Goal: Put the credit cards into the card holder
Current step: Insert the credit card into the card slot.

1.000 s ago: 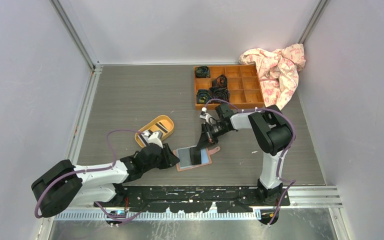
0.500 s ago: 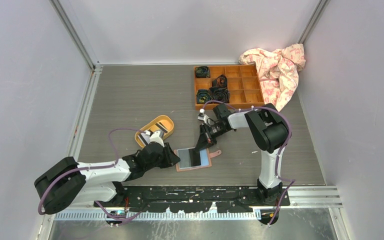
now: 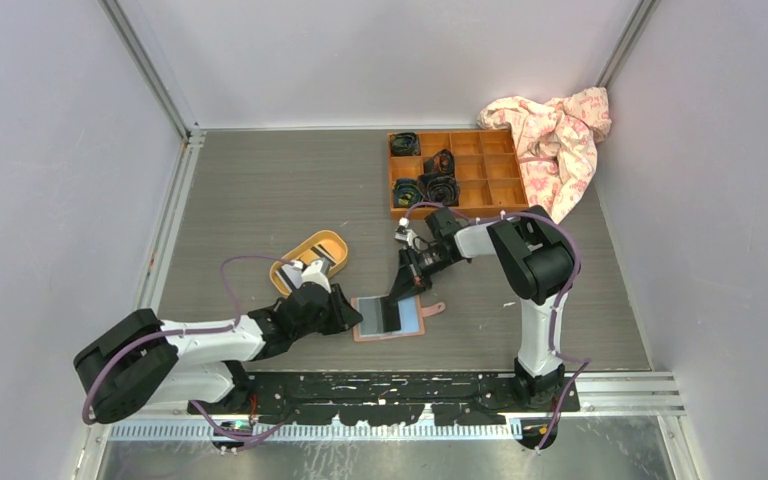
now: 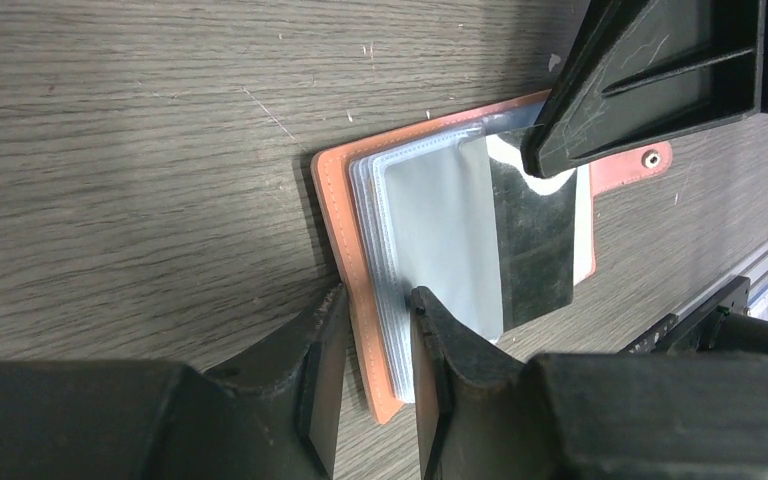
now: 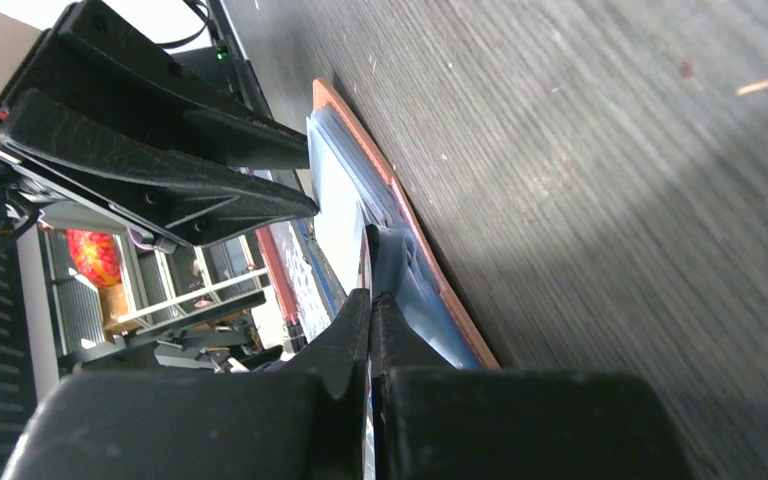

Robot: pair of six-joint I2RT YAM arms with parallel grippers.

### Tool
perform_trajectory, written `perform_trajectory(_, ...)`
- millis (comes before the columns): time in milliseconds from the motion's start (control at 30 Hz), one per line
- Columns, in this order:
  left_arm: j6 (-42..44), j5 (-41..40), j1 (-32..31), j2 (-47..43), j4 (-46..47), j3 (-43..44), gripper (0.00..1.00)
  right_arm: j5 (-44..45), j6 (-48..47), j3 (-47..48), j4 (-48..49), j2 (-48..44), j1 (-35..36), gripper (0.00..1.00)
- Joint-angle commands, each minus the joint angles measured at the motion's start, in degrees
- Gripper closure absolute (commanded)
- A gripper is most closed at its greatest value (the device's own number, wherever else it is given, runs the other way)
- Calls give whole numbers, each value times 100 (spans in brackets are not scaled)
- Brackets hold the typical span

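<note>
The salmon-pink card holder [image 3: 410,320] lies open on the table with its bluish sleeves up. My left gripper [image 3: 348,315] is at its left edge. In the left wrist view this gripper [image 4: 378,300] has one finger against the pink cover [image 4: 340,200] and the other on the sleeve stack. My right gripper [image 3: 407,283] comes down from the far side, shut on a dark glossy credit card [image 4: 532,250] that lies slanted over the top sleeve. The right wrist view shows its jaws [image 5: 370,295] pinched on the card's thin edge. More credit cards [image 3: 310,265] lie in the yellow tray.
The yellow oval tray [image 3: 332,243] sits just behind my left gripper. A wooden compartment box [image 3: 390,180] with dark coiled items stands at the back right, and a crumpled pink cloth [image 3: 555,135] is beside it. The table's front rail [image 3: 410,385] runs close below the holder.
My left gripper's jaws have narrowed onto the holder's left edge. The right gripper with its card has shifted slightly left, and the holder has turned a little squarer.
</note>
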Motion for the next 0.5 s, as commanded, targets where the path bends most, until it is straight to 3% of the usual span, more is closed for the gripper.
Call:
perform_trajectory(0, 89, 184, -22, 96, 266, 174, 70, 75, 342, -9, 612, 63, 59, 97)
perform_trajectory(233, 69, 207, -31, 148, 310, 183, 70, 164, 794, -201, 1313, 63, 57, 97)
perform_trajectory(467, 95, 183, -35, 153, 292, 216, 67, 130, 592, -130, 1088, 83, 84, 96)
